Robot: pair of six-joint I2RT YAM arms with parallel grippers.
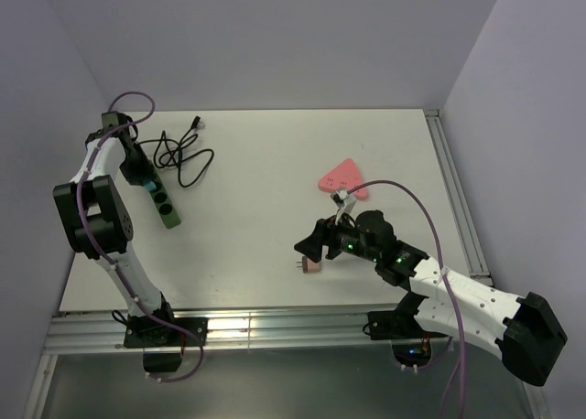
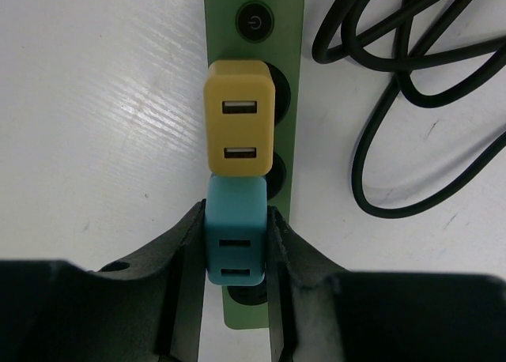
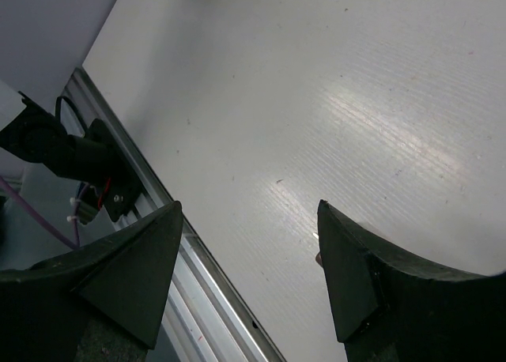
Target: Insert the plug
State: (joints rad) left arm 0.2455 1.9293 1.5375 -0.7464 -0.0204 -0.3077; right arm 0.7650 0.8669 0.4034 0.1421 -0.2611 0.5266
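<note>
While left gripper (image 2: 236, 212) pinches blue plug (image 2: 236, 247), right gripper (image 3: 249, 220) gapes; empty

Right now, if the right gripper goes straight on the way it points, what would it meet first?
Probably the bare white table: the right gripper is open, and only tabletop shows between its fingers. The pink plug seems to lie just beside that line, though depth is unclear.
</note>
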